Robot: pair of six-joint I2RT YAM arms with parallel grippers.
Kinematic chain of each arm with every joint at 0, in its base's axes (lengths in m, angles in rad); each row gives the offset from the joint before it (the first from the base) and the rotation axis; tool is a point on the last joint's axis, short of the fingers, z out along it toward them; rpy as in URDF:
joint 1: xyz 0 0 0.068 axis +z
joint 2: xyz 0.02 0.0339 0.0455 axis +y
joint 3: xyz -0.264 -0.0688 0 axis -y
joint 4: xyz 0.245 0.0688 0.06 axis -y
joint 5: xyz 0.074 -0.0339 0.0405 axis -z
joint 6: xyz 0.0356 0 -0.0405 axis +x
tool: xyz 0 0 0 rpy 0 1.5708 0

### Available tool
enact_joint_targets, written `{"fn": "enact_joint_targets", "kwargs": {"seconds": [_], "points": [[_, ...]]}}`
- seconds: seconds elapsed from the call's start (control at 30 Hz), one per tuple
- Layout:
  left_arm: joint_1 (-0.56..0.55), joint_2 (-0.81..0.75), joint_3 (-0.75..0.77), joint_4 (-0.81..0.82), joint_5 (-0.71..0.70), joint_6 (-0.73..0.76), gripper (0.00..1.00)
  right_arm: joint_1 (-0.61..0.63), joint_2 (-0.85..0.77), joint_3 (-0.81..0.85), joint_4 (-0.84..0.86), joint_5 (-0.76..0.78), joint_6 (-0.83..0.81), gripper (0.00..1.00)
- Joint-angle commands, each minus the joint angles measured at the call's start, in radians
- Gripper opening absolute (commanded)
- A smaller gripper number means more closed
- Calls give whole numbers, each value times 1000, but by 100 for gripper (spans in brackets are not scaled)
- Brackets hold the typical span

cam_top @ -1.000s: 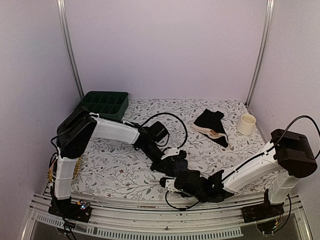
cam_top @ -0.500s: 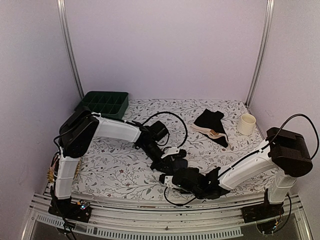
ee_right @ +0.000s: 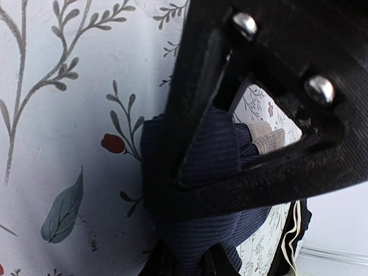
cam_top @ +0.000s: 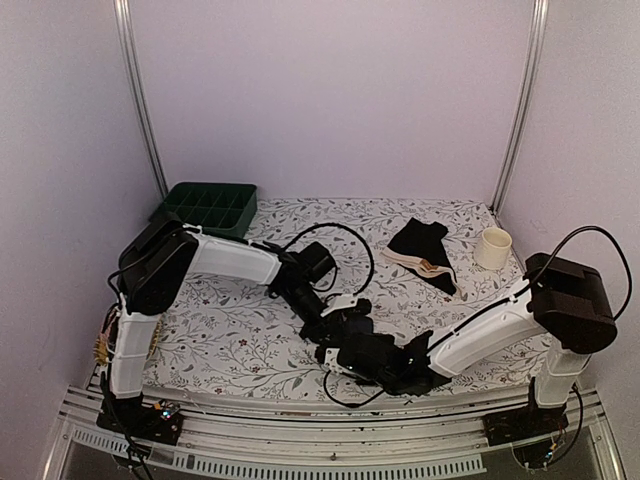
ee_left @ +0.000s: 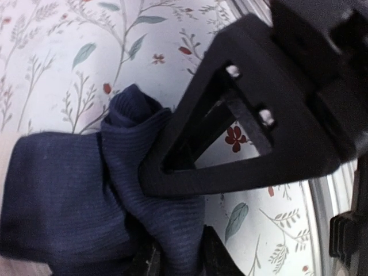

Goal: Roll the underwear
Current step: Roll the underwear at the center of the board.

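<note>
Right pincer [ee_right: 187, 261]: sliding leftward since a second ago, clenching the rolled navy underwear [ee_left: 69, 190] on the counter [ee_left: 52, 34]; left pincer [ee_left: 175, 253] is grasping the same roll.

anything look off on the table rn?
Nothing spilled or damaged. The dark underwear, pinched by both the left gripper and the right gripper, is rolled unevenly: it is bunched at one end, with a flat flap left unrolled. The black underwear at the back right lies mostly flat.
</note>
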Motion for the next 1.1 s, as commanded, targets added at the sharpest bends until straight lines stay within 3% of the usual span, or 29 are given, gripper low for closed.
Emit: {"fn": "enact_joint_targets", "kwargs": {"seconds": [0.0, 0.1, 0.2, 0.53, 0.73, 1.07], "points": [[17, -19, -85, -68, -101, 4, 31, -30, 14, 20, -142, -118, 77, 14], [36, -104, -136, -19, -108, 6, 48, -41, -2, 30, -187, -193, 102, 13], [59, -195, -209, 40, -122, 5, 54, -55, -12, 48, -245, -264, 135, 13], [102, -529, -586, 445, -171, 67, 55, -158, -35, 178, -438, -651, 208, 14], [58, -672, -817, 728, -254, 169, 55, -263, 19, 301, -592, -905, 245, 14], [-110, -652, -922, 942, -460, 248, 53, -389, 169, 493, -763, -1214, 248, 14]]}}
